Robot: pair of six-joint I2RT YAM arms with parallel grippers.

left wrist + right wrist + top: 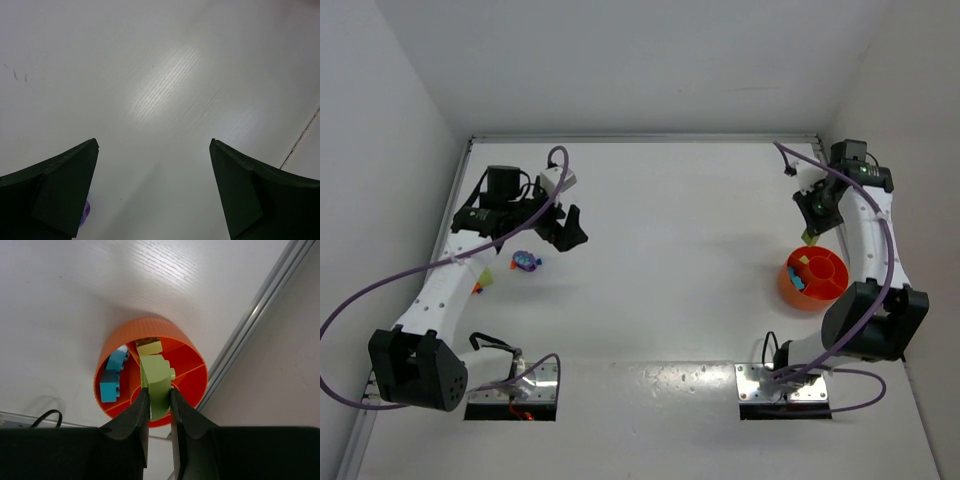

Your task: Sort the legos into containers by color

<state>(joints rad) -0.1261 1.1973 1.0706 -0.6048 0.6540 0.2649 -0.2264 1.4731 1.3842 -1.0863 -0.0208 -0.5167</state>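
The right claw [159, 392] is clamped on a yellow-green brick [157, 375]. Its two dark fingers [132, 425] press the brick's flat sides, and the brick's upper half sticks out past the fingertips. In the wrist view the brick hangs over the middle of the orange bowl [145, 327], above the point where the inner dividers meet. No contact with the bowl shows.

Inside the bowl, the compartment on the left of that view holds teal bricks [111, 385]. A pale yellow brick [149, 347] lies in the compartment at the far side. The compartments on the right of that view show only their orange floor. The bowl stands on the white bench [75, 300], close to the metal rail [260, 315] along the bench's right edge and just ahead of the right arm's base.

Across the bench, the left claw [154, 145] stands wide open with nothing between its fingers [55, 190], and only bare white surface fills the gap. It is well apart from the bowl, over the far left part of the bench.

A purple toy [525, 262] with a bit of blue on it lies on the bench near this claw, on the side toward the arm's base. In the wrist view a sliver of purple shows beside the left finger. Two more small pieces, a yellow-green one [486, 277] and an orange one [477, 288], lie against the edge of the left arm's white link, partly hidden by it.
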